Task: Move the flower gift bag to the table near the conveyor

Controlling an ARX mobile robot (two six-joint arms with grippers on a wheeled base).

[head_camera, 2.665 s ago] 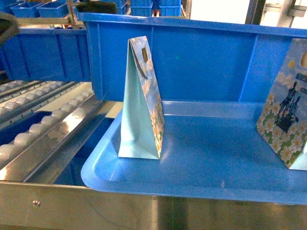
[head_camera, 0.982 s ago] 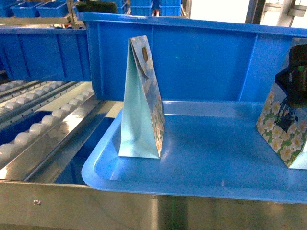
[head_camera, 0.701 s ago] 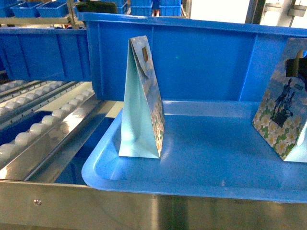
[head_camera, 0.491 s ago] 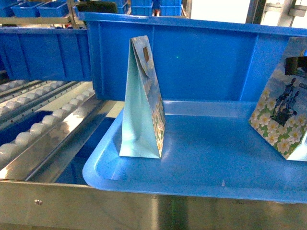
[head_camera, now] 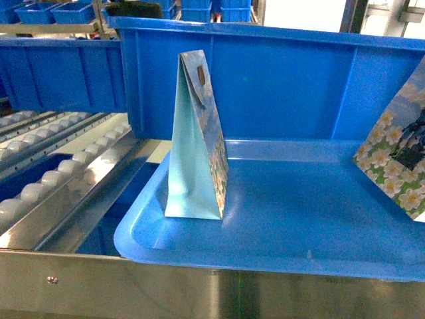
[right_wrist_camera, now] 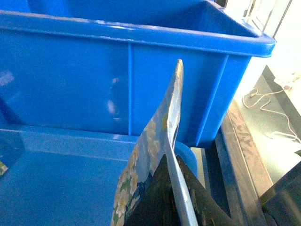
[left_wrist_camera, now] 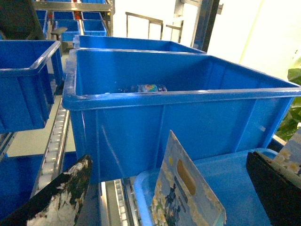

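Note:
One flower gift bag (head_camera: 397, 163) hangs tilted at the far right of the head view, above the blue tray (head_camera: 126, 240). My right gripper (right_wrist_camera: 175, 165) is shut on its top edge, one dark finger on each side of the paper; the flowered face (right_wrist_camera: 136, 165) shows to the left. A second flower gift bag (head_camera: 196, 143) stands upright at the tray's left end. My left gripper (left_wrist_camera: 168, 160) is open, and that bag's top (left_wrist_camera: 183, 193) with the oval hole shows between its fingers (left_wrist_camera: 66, 197). The conveyor (head_camera: 53, 179) slopes along the left. The table is out of view.
A tall blue bin (head_camera: 285, 80) stands right behind the tray, and more blue bins (head_camera: 60, 73) sit over the roller tracks. A steel frame rail (head_camera: 199, 292) runs along the front. Right of the tray is a dark ledge (right_wrist_camera: 244, 146) and the floor.
My right gripper came onto the right-hand bag, then drew it up and to the right, tilting it partly out of the head view. The left-hand bag has stayed put.

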